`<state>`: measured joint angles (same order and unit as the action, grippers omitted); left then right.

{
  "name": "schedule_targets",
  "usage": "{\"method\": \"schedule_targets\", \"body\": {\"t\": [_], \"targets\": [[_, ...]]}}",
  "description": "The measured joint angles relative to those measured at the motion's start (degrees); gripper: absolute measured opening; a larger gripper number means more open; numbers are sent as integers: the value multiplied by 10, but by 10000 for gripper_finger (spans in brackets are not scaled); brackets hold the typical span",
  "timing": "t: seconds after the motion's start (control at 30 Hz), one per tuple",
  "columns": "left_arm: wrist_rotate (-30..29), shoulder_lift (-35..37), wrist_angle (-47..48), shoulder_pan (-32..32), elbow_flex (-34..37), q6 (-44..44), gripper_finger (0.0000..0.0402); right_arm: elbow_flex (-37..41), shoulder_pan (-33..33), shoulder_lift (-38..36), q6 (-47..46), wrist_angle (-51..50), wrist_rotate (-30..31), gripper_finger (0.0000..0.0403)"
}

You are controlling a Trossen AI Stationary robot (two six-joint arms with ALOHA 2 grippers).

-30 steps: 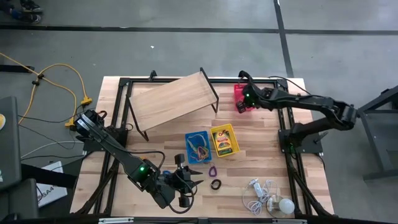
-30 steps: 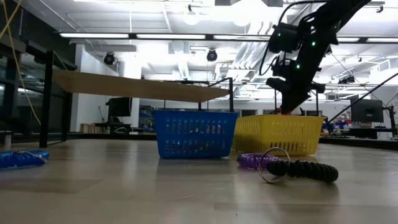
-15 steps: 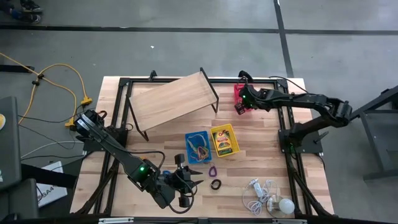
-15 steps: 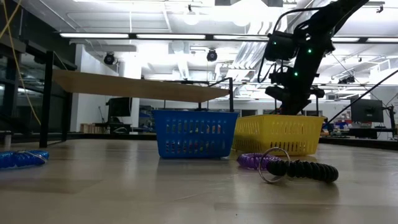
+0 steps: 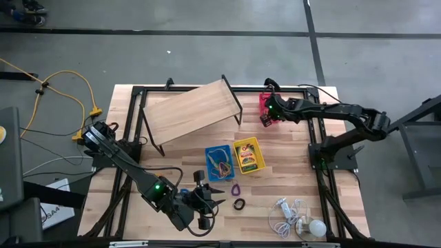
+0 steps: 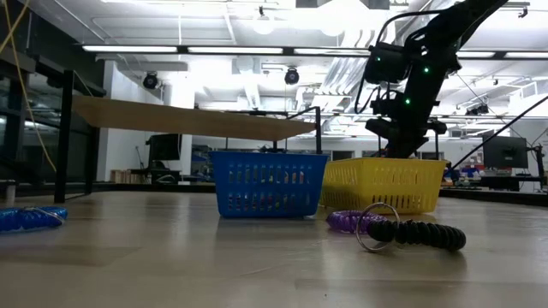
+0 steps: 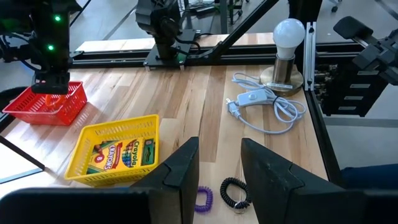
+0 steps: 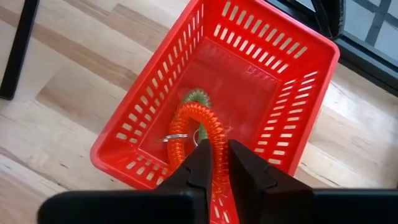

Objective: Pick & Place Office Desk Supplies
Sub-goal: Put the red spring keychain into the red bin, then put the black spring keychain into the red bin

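At the table's far right, my right gripper (image 8: 222, 149) reaches down into the red basket (image 8: 267, 68), shut on a red coil band (image 8: 198, 124). A green coil band (image 8: 194, 96) lies on the basket's floor. The yellow basket (image 5: 249, 156) holds the crayon box (image 7: 118, 154). Beside it, the blue basket (image 5: 219, 162) has bands in it. A purple coil band (image 5: 235, 189) and a black one (image 5: 239, 204) lie on the table. Near the front edge, my left gripper (image 7: 219, 149) hovers open with nothing between its fingers. My right gripper pinches one side of the red coil band's loop (image 8: 219, 163) between its two fingers. The fingers slant down into the basket from above. The loop's far end (image 8: 193, 112) rests on the basket's floor against the green coil band.
A wooden board on black legs (image 5: 189, 110) stands at the far left of the table. A white bulb with its cord (image 5: 303, 220) lies at the near right. A blue coil band (image 6: 30, 218) lies near the table's edge in the low view. Black frame rails border the table.
My right gripper has sunk a little into the red basket, still shut on the red coil band, and has then kept still.
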<state>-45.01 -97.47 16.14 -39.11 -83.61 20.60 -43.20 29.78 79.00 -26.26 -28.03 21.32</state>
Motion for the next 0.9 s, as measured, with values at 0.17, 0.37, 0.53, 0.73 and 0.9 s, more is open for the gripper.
{"method": "schedule_targets", "body": {"t": [0.17,0.37,0.53,0.73,0.9], "targets": [[0,0,0,0,0,0,113,0,0,0,6,0,0,74],[0,0,0,0,0,0,113,0,0,0,6,0,0,118],[0,0,0,0,0,0,113,0,0,0,6,0,0,129],[0,0,0,0,0,0,113,0,0,0,5,2,-2,127],[0,0,0,0,0,0,113,0,0,0,5,9,-3,127]]}}
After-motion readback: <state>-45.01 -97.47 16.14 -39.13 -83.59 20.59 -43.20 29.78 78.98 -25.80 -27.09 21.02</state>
